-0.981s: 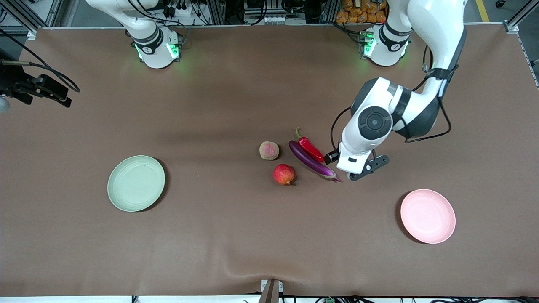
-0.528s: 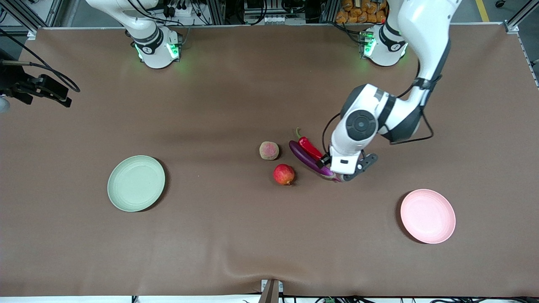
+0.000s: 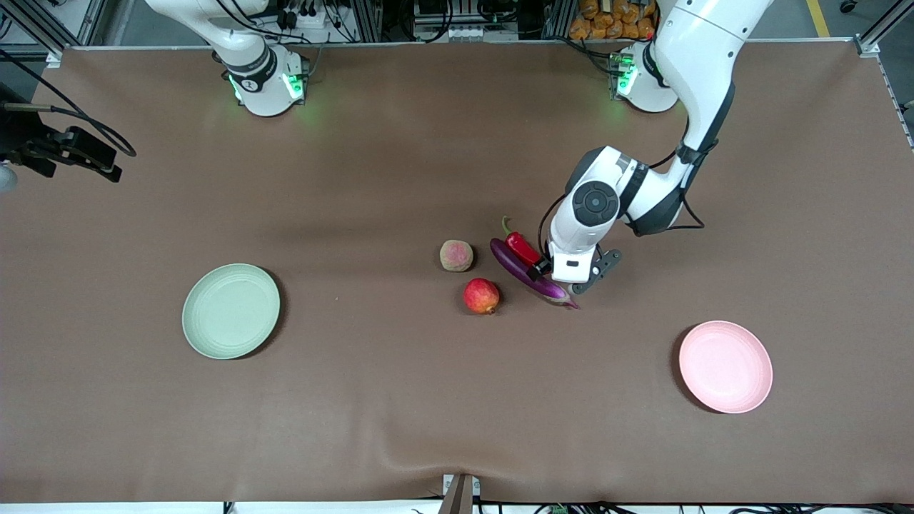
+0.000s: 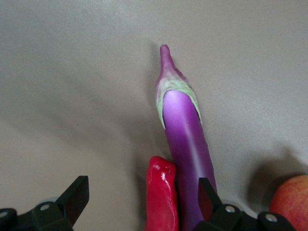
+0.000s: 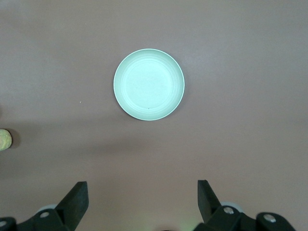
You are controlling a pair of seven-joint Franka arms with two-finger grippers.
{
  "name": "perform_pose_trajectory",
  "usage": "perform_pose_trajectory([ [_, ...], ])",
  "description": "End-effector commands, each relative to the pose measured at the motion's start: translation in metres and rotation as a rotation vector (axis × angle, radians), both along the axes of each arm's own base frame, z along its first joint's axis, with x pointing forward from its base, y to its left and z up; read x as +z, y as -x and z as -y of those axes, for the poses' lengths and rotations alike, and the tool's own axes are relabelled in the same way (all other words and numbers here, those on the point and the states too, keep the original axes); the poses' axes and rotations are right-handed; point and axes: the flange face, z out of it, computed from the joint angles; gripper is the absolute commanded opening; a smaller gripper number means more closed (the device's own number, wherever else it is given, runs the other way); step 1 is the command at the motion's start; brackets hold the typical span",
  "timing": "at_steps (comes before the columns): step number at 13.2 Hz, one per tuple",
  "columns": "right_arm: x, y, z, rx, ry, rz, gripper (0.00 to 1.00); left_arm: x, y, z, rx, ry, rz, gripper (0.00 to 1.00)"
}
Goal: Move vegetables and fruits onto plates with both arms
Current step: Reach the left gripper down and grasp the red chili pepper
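Hovering low over the chili pepper [image 3: 525, 248] and the eggplant [image 3: 532, 277], the left gripper [image 4: 139, 204] has its two fingers spread wide with nothing between them but the two vegetables below; in the left wrist view one fingertip [image 4: 77, 193] stands over bare table and the other sits right at the eggplant's flank, while the pepper's blunt red end lies in the gap, touching the purple skin alongside it. The eggplant's green-capped stem end points away from the gripper, toward the front camera's side of the table. Both vegetables lie slantwise side by side near the middle of the table [image 3: 400, 400], the pepper farther from the front camera than the eggplant. Just beside them, toward the right arm's end, rests the red pomegranate-like fruit [image 3: 482, 295], and a little farther from the front camera than it sits the dull pinkish-tan fruit [image 3: 456, 255], slightly apart from it. The pink plate [image 3: 725, 366] lies bare toward the left arm's end, nearer the front camera than the produce and well apart from it. The right gripper [image 5: 142, 204] waits high up with its fingers likewise wide apart and holding nothing, looking straight down on the pale green plate [image 5: 149, 84], which lies bare toward the right arm's end of the table, well apart from the fruits.
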Motion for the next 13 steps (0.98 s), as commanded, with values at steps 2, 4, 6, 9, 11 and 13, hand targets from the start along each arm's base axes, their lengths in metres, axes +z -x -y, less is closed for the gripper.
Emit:
perform_pose_trajectory([
  [2, 0.001, -0.002, 0.001, 0.005, 0.004, 0.000, 1.00, -0.005, 0.004, 0.006, 0.018, 0.005, 0.030, 1.00],
  [4, 0.002, -0.003, 0.001, 0.005, 0.004, 0.002, 1.00, -0.011, 0.011, 0.009, 0.006, -0.001, 0.021, 1.00],
  [6, 0.001, -0.002, 0.002, 0.004, 0.004, 0.000, 1.00, -0.015, 0.013, 0.008, -0.018, -0.021, 0.027, 1.00],
  [9, 0.001, -0.002, 0.002, 0.004, 0.004, 0.000, 1.00, -0.026, 0.018, 0.007, -0.013, -0.024, 0.020, 1.00],
  [11, 0.001, -0.002, 0.002, 0.004, 0.004, -0.001, 1.00, -0.028, 0.018, 0.006, -0.012, -0.025, 0.018, 0.97],
  [13, 0.001, -0.002, 0.002, 0.004, 0.005, -0.001, 1.00, -0.031, 0.020, 0.007, -0.014, -0.026, 0.014, 0.90],
])
